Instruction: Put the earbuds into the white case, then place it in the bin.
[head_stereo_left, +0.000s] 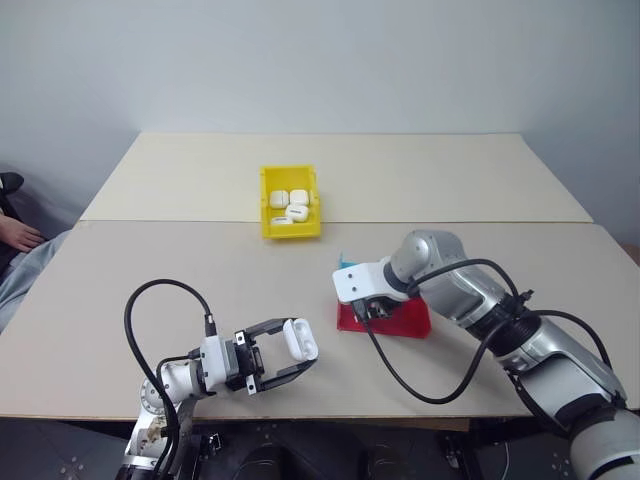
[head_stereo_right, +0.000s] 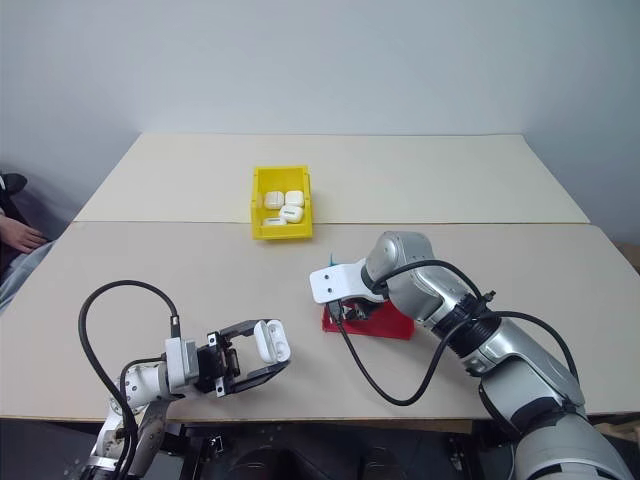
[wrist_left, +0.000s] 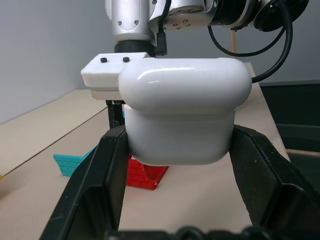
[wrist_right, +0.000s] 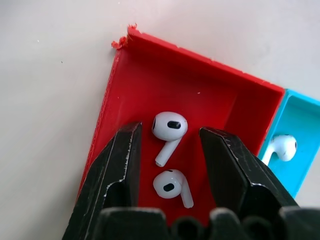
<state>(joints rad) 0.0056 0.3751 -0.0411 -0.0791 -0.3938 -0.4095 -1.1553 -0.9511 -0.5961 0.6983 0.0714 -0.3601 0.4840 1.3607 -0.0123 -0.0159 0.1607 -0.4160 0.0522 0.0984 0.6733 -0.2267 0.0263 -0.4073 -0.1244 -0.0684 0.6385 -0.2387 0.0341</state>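
My left gripper (head_stereo_left: 303, 347) is shut on a white case (wrist_left: 185, 112), held just above the table's near edge. My right gripper (wrist_right: 167, 145) points down into the red half of a small tray (head_stereo_left: 405, 322). It is open, with one finger on each side of two earbuds (wrist_right: 169, 127) that lie on the tray floor without touching the fingers. A third earbud (wrist_right: 282, 147) lies in the tray's blue half (wrist_right: 300, 125). The yellow bin (head_stereo_left: 291, 230) stands further back at the table's middle, with several white cases in it.
A seam crosses the beige table (head_stereo_left: 180, 260) under the front of the bin. At the far left edge sits a person, with a hand (head_stereo_left: 18, 235) and a trouser leg showing. A black cable loops off each wrist.
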